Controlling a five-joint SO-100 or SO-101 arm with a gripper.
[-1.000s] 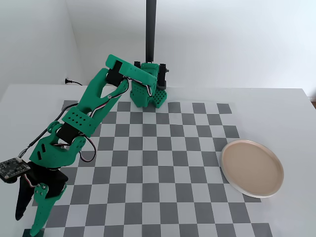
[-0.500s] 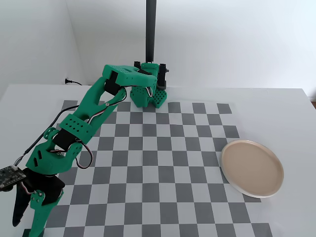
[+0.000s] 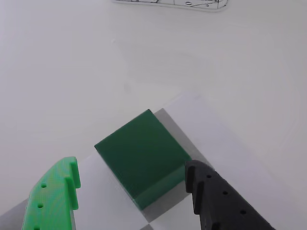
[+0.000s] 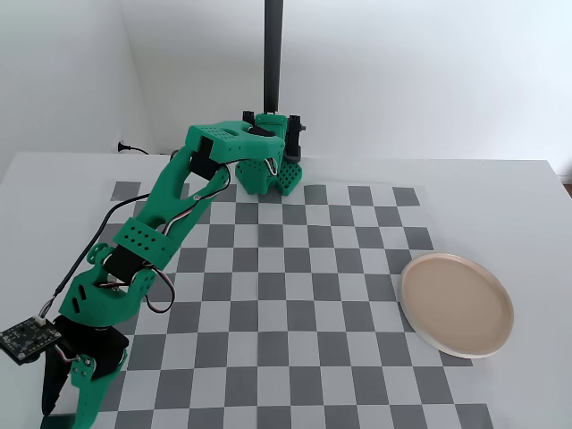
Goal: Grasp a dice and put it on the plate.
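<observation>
Wrist view. A white table surface (image 3: 96, 62) fills most of the frame; the corner of a checkered mat (image 3: 225, 139) reaches in from the lower right, and a white printed object (image 3: 172, 4) shows only as a strip at the top edge. Nothing lies between the claw and the cube. The dice (image 3: 141, 155), a dark green cube, sits at lower centre on the mat's corner. The gripper (image 3: 132, 191) is part open: the bright green finger (image 3: 53, 201) stands at lower left, clear of the cube with mat visible between them, and the black finger (image 3: 220, 203) stands at lower right, just beside the cube's right lower edge; contact there cannot be confirmed. The claw holds nothing.

Fixed view. The green arm (image 4: 152, 232) reaches down to the lower left from its base at the upper centre of the frame, at the far edge of the checkered mat. A dark vertical post (image 4: 273, 54) stands behind that point. The claw end (image 4: 268, 174) points down onto the mat edge; the dice shows partly between its fingers. The plate (image 4: 457, 304) lies at the right of the frame on the mat's right edge, well apart from the claw and bare.
</observation>
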